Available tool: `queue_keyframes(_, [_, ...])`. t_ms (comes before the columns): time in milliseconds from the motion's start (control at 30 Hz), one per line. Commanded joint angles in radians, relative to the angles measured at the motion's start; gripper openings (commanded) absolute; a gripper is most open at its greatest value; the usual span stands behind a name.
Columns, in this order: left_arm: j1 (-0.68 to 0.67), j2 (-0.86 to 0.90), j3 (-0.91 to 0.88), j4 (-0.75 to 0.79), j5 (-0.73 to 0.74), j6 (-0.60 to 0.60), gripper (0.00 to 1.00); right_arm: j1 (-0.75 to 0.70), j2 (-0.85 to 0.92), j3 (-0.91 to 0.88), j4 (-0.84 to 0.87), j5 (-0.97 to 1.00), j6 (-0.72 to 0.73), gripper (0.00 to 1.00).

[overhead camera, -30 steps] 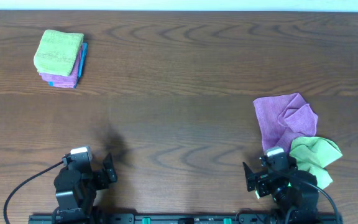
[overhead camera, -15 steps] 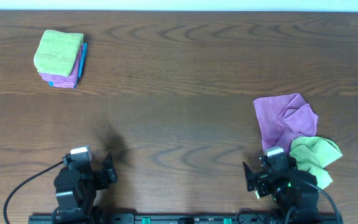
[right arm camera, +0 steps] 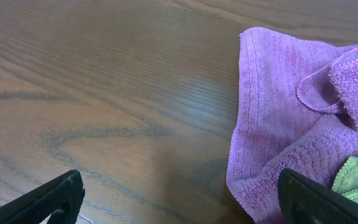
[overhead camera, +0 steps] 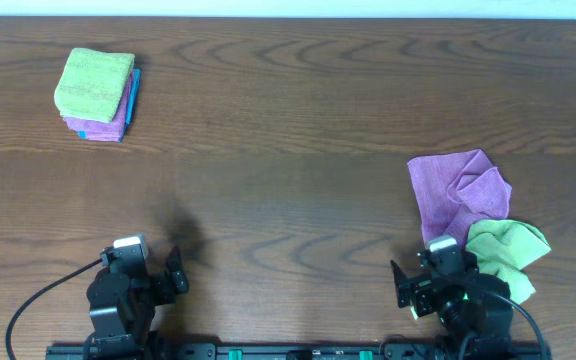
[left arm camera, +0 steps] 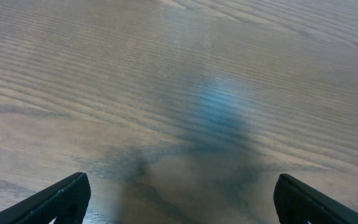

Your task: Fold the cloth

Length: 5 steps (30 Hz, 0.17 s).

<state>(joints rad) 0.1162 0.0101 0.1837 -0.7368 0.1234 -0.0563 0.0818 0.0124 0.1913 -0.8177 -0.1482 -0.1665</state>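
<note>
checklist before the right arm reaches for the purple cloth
1. Right gripper open, empty: ok.
2. Left gripper open, empty: ok.
3. Purple cloth in the right wrist view, near edge exposed: ok.
4. Purple cloth lying flat: not ok, bunched with a corner folded over.
5. Purple cloth apart from green cloth: not ok, they touch.
6. Folded stack out of the way at the far left: ok.
</note>
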Motion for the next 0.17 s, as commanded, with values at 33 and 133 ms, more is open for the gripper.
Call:
queue_keyframes(33, [0.003, -0.006, -0.018, -0.014, -0.011, -0.011, 0.95, -0.01, -0.007, -0.01, -0.002, 0.002, -0.014, 0.99])
queue_keyframes(133, [0.003, -0.006, -0.018, -0.014, -0.011, -0.011, 0.95, -0.01, -0.007, -0.01, -0.001, 0.002, -0.014, 0.99])
